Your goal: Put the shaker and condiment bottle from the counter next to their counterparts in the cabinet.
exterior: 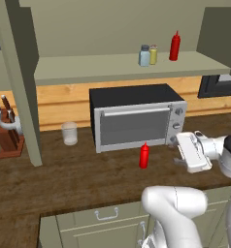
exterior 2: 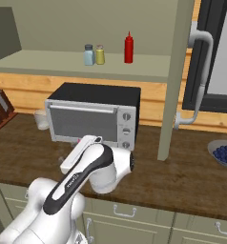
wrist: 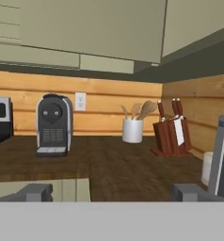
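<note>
Hand [exterior: 192,154] low over the surface [exterior: 78,184], off the right front corner of the toaster oven [exterior: 134,121], jaws spread wide and holding nothing. It is turned sideways, looking along the wood past the oven's edge toward a coffee machine [wrist: 53,124], a pot of wooden utensils [wrist: 132,129] and a knife block [wrist: 172,134] at the far end.

Red bottle [exterior: 144,156] stands upright just in front of the oven door, to the left of the hand as the left base view shows it, near but clearly apart. Its long axis runs straight up, nozzle on top, so my read is that the hand must swing toward it and close across the body from the side.

Up on the cabinet shelf [exterior: 88,65], the blue-grey shaker [exterior: 144,55] already sits touching or just beside the yellowish shaker [exterior: 153,54], with the second red bottle [exterior: 174,46] a little to their right. A small clear glass [exterior: 69,133] waits left of the oven.

Some small lettering shows on the arm in the right base view, too small to read; nothing else carries legible writing.
</note>
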{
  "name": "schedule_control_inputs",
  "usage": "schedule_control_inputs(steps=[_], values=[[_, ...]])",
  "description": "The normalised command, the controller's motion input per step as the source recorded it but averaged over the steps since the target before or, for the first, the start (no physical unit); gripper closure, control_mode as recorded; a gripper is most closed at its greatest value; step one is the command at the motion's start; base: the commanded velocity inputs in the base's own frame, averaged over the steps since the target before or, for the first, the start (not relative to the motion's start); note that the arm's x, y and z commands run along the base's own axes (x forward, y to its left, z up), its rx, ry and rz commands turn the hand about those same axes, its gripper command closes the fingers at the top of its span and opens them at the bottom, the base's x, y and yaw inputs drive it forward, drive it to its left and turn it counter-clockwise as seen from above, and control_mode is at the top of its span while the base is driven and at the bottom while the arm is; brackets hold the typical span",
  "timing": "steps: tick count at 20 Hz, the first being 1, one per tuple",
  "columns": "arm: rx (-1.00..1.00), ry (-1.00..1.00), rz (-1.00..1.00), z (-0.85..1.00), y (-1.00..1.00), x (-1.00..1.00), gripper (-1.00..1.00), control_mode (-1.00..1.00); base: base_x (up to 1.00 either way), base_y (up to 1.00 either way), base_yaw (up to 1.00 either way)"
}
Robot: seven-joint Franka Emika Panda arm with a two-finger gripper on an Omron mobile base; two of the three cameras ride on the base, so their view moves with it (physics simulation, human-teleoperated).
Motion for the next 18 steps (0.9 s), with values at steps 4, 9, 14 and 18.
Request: schedule_control_inputs(steps=[4,9,14,18], values=[[0.01,0.0,0.0,0.0,0.0,0.29,-1.0,-1.0,0.0,0.0,0.0],[0.0,0.0,0.02,0.0,0.0,0.13,-1.0,-1.0,0.0,0.0,0.0],[0.0,0.0,0.04,-0.09,0.0,0.01,-1.0,-1.0,0.0,0.0,0.0],[0.0,0.0,0.05,-0.1,0.0,0.0,-1.0,-1.0,0.0,0.0,0.0]])
